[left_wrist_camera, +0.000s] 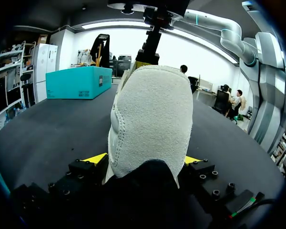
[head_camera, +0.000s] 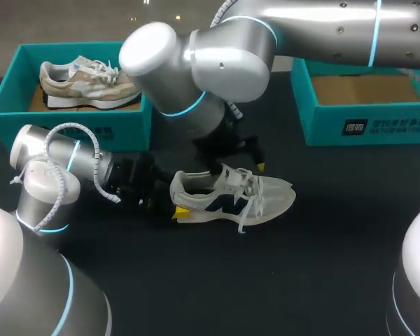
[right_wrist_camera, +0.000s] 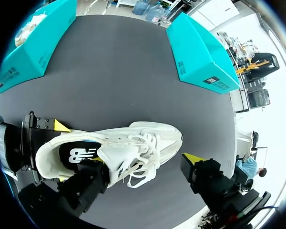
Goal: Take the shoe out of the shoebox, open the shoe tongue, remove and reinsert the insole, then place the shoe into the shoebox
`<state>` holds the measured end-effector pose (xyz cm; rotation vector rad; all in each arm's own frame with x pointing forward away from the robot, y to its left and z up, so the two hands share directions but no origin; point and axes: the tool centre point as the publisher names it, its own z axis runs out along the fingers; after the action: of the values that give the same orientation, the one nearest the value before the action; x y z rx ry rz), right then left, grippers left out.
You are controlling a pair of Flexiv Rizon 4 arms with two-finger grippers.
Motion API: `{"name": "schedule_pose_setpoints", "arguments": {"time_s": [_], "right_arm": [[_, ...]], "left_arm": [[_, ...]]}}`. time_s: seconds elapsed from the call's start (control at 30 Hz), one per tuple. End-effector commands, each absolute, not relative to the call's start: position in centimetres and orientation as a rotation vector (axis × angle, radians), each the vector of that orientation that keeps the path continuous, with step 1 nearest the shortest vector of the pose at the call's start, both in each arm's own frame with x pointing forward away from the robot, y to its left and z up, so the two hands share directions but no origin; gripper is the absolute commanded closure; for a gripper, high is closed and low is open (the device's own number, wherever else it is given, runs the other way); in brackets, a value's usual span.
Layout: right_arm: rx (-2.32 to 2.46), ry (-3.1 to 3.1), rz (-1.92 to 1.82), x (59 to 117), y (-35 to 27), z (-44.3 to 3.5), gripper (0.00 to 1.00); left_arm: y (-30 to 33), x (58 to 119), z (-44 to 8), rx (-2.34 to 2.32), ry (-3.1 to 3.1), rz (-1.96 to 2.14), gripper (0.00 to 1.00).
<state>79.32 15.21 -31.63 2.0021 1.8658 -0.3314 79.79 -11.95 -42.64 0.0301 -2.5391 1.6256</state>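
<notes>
My left claw pinches the heel of the white shoe on the bench. Right claw's spread wide over the tongue, holding nothing. Tug too hard and the heel could slip free.

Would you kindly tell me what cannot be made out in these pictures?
Left wrist view: toe of the white laced sneaker, hidden behind its heel.
Right wrist view: one fingertip of the right gripper, under the tongue.
Head view: rear wall of the right teal cardboard shoebox, behind right arm.
</notes>
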Motion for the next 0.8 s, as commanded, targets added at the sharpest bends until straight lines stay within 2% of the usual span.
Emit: {"name": "schedule_pose_setpoints", "arguments": {"time_s": [0.03, 0.1, 0.17, 0.67, 0.77, 0.8], "right_arm": [[2.043, 1.903, -0.279, 79.2, 14.6, -31.5, 0.60], [2.083, 1.923, -0.255, 79.3, 14.6, -31.7, 0.65], [2.155, 1.959, -0.214, 79.4, 14.4, -32.0, 0.65], [2.257, 1.927, -0.226, 79.0, 12.5, -31.9, 0.59], [2.273, 1.921, -0.219, 79.0, 12.4, -31.8, 0.64], [2.285, 1.918, -0.208, 79.0, 12.3, -31.8, 0.70]], "left_arm": [[-11.9, 80.0, -43.0, 0.030, -2.539, 1.623, 1.00], [-11.9, 80.0, -43.0, 0.030, -2.539, 1.623, 1.00], [-11.9, 80.0, -43.0, 0.030, -2.539, 1.623, 1.00], [-11.9, 80.0, -43.0, 0.030, -2.539, 1.623, 1.00], [-11.9, 80.0, -43.0, 0.030, -2.539, 1.623, 1.00], [-11.9, 80.0, -43.0, 0.030, -2.539, 1.623, 1.00]]}}
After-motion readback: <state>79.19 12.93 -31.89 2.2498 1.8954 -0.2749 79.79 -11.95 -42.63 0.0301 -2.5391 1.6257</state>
